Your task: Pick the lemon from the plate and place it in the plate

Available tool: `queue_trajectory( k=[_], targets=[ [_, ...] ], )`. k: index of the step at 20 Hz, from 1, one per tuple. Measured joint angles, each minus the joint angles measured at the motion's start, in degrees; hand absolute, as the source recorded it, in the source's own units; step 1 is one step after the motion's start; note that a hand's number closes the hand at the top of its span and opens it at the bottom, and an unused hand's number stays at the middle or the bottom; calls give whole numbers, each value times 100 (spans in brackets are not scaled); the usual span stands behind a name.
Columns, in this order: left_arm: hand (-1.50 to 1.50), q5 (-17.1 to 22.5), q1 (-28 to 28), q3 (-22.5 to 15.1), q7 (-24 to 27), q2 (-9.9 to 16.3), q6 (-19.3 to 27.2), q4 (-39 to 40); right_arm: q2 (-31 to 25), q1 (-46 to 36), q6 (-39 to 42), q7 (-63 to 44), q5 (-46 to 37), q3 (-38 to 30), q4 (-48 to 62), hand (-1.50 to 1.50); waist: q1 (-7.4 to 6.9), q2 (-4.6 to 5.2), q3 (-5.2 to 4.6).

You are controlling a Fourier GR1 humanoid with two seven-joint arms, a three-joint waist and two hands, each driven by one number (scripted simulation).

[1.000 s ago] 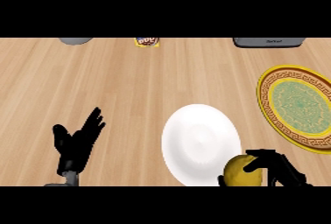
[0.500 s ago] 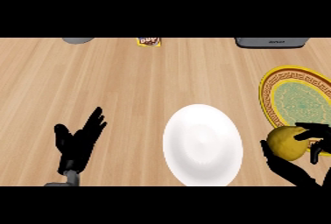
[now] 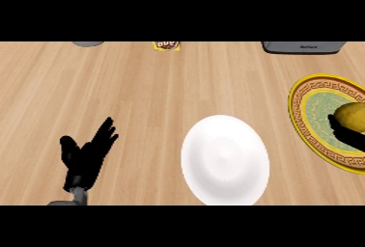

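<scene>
The yellow lemon (image 3: pixel 351 115) is at the right edge of the head view, over the yellow patterned plate (image 3: pixel 314 99). My right hand (image 3: pixel 345 135) is curled round the lemon from below and mostly runs out of view. The plain white plate (image 3: pixel 224 159) lies bare in the lower middle of the counter. At the lower left my left hand (image 3: pixel 84 157) rests open, fingers up, holding nothing.
Along the counter's far edge are a grey appliance (image 3: pixel 301 47) at the right, a small packet (image 3: pixel 165 45) in the middle and a grey object (image 3: pixel 89 43) at the left. Bare wooden counter (image 3: pixel 164 96) lies between them and the plates.
My right hand has carried the lemon from beside the white plate's lower right up and to the right, over the patterned plate. The left hand has stayed put.
</scene>
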State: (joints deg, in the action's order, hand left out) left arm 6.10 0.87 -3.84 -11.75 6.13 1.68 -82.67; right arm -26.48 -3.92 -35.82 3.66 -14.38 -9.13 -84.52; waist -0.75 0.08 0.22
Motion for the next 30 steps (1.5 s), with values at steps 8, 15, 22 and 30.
queue_trajectory(
  k=[8, 15, 22, 30],
  targets=[
    [0, -88, -88, -45, -67, -97, 70, 19, -479, -1587, 613, 1419, 557, -777, 3006, 150, -81, 21, 2],
    [0, -46, -121, -70, -85, -41, -84, -20, -915, -2231, 1460, 1306, 91, -444, 4920, -150, -229, 81, 8],
    [0, -119, -82, -136, -194, -118, 9, -130, -834, -2846, 2103, 2518, 432, -836, 6060, -150, -202, 86, 18],
    [0, -153, -84, -83, -102, -164, 66, -21, -1133, -3084, 2912, 3375, 1324, -1783, 6668, -150, -119, 67, 17]
  ],
)
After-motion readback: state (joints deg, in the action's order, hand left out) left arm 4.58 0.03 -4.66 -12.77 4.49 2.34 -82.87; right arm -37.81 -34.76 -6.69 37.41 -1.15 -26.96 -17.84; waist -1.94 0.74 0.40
